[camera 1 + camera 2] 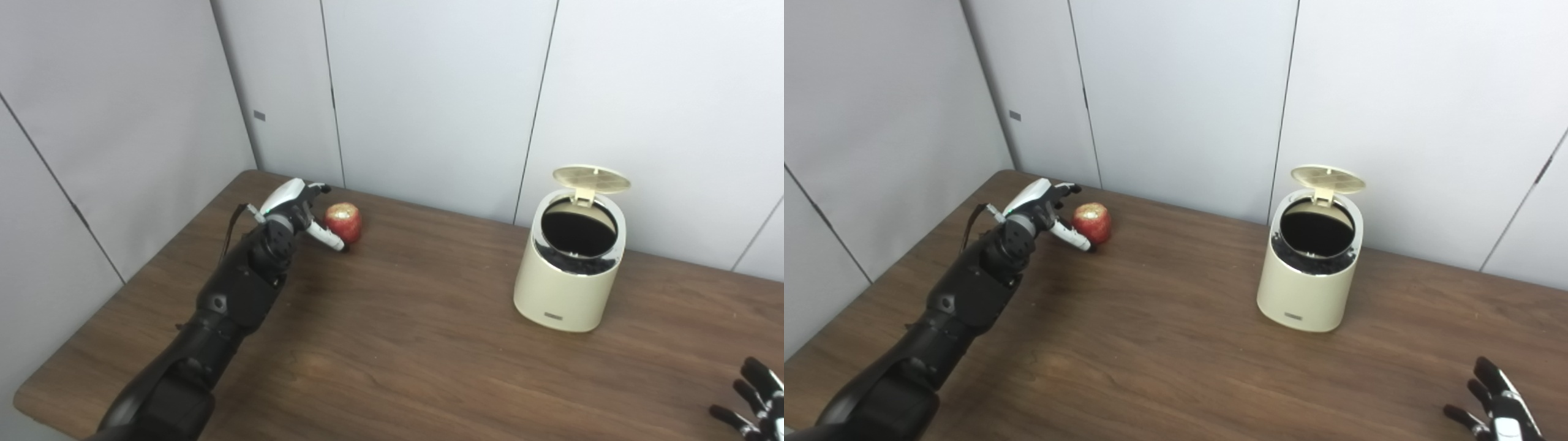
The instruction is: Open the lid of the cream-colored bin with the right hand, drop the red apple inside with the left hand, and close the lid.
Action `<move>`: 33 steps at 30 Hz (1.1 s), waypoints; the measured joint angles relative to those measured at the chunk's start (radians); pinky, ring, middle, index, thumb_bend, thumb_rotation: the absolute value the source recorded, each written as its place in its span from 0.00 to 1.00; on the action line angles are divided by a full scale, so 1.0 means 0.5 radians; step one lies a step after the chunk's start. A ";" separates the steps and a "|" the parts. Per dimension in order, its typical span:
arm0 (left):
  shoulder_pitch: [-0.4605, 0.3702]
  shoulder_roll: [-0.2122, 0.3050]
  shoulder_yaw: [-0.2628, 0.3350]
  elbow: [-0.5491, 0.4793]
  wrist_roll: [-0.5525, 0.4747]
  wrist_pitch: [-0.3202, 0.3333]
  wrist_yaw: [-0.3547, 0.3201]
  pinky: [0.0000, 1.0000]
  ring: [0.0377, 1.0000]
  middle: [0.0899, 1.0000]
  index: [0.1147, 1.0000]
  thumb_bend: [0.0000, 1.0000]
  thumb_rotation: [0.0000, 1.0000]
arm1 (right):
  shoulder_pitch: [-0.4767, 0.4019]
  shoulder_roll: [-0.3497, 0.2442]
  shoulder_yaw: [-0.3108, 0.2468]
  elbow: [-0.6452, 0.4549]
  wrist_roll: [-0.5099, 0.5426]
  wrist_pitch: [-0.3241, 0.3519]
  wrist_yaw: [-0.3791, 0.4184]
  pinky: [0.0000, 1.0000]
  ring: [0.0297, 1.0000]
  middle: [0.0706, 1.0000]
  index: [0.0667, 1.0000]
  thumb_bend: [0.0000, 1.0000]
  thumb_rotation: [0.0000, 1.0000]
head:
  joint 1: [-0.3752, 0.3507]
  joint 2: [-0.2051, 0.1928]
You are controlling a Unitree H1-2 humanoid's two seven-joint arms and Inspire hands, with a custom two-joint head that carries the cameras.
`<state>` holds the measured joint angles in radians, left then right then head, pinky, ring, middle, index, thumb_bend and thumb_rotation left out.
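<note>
The bin (569,269) stands lid (591,179) up; the left hand (298,212), fingers apart, reaches the apple (343,222) near the table's (398,343) far left corner. Next: clamp, lift. The right hand (1494,404) idles, fingers spread.

— How does the left arm stand?
— It stretches far forward, and the left hand (298,211) has its fingers spread apart, holding nothing.
— And the right hand (1494,401)?
— Low at the near right corner, fingers apart, only partly in view.
</note>
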<state>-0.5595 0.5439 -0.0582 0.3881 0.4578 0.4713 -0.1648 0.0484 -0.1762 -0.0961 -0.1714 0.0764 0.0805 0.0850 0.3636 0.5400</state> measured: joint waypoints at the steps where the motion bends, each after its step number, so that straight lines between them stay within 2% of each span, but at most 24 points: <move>1: -0.007 -0.004 -0.006 0.004 0.000 0.000 0.000 0.68 0.83 0.90 0.88 0.95 0.07 | 0.001 0.002 0.001 -0.002 -0.004 0.000 -0.006 0.82 0.94 0.94 0.91 0.51 0.93 | -0.009 0.000; 7: -0.039 -0.010 -0.090 0.048 0.008 0.001 -0.010 0.64 0.79 0.87 0.86 0.91 0.06 | 0.015 0.021 0.004 -0.024 -0.014 0.002 -0.011 0.82 0.94 0.94 0.93 0.48 0.94 | -0.043 0.012; 14: -0.078 -0.014 -0.092 0.118 -0.001 -0.009 -0.007 0.65 0.79 0.87 0.85 0.89 0.01 | 0.031 0.026 0.002 -0.072 -0.010 0.032 -0.011 0.84 0.94 0.93 0.94 0.48 0.93 | -0.058 0.006; 20: -0.094 -0.021 -0.099 0.131 -0.012 -0.012 -0.003 0.63 0.72 0.80 0.79 0.87 0.00 | 0.033 0.039 0.005 -0.083 -0.010 0.059 -0.011 0.84 0.94 0.94 0.95 0.50 0.93 | -0.080 -0.003; 24: -0.094 -0.031 -0.088 0.139 -0.054 -0.049 0.021 0.56 0.63 0.71 0.71 0.79 0.00 | 0.034 0.043 0.005 -0.083 -0.007 0.059 -0.011 0.85 0.95 0.94 0.95 0.49 0.92 | -0.092 -0.003; 27: -0.092 -0.060 -0.065 0.154 -0.077 -0.124 0.091 0.52 0.55 0.62 0.63 0.73 0.00 | 0.034 0.059 0.004 -0.084 0.000 0.062 -0.012 0.86 0.95 0.95 0.96 0.48 0.91 | -0.095 -0.006; 28: -0.091 -0.074 -0.050 0.157 -0.083 -0.149 0.130 0.49 0.47 0.55 0.55 0.62 0.00 | 0.034 0.066 0.005 -0.085 0.004 0.062 -0.012 0.86 0.95 0.95 0.96 0.47 0.91 | -0.095 -0.012; 29: -0.091 -0.088 -0.025 0.167 -0.088 -0.181 0.168 0.46 0.41 0.50 0.51 0.55 0.00 | 0.034 0.069 0.005 -0.085 0.005 0.062 -0.012 0.85 0.95 0.95 0.96 0.47 0.92 | -0.095 -0.012; 31: -0.091 -0.114 0.018 0.179 -0.119 -0.213 0.242 0.42 0.39 0.48 0.47 0.51 0.00 | 0.034 0.070 0.004 -0.085 0.004 0.062 -0.012 0.86 0.95 0.95 0.96 0.48 0.92 | -0.095 -0.015; 33: -0.090 -0.127 0.034 0.187 -0.135 -0.265 0.292 0.43 0.39 0.48 0.44 0.50 0.00 | 0.034 0.070 0.003 -0.085 0.004 0.062 -0.012 0.86 0.95 0.95 0.96 0.47 0.92 | -0.098 -0.018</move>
<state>-0.6045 0.4806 -0.0412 0.4817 0.3904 0.3391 -0.0191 0.0655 -0.1413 -0.0945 -0.2138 0.0783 0.1117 0.0791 0.3145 0.5308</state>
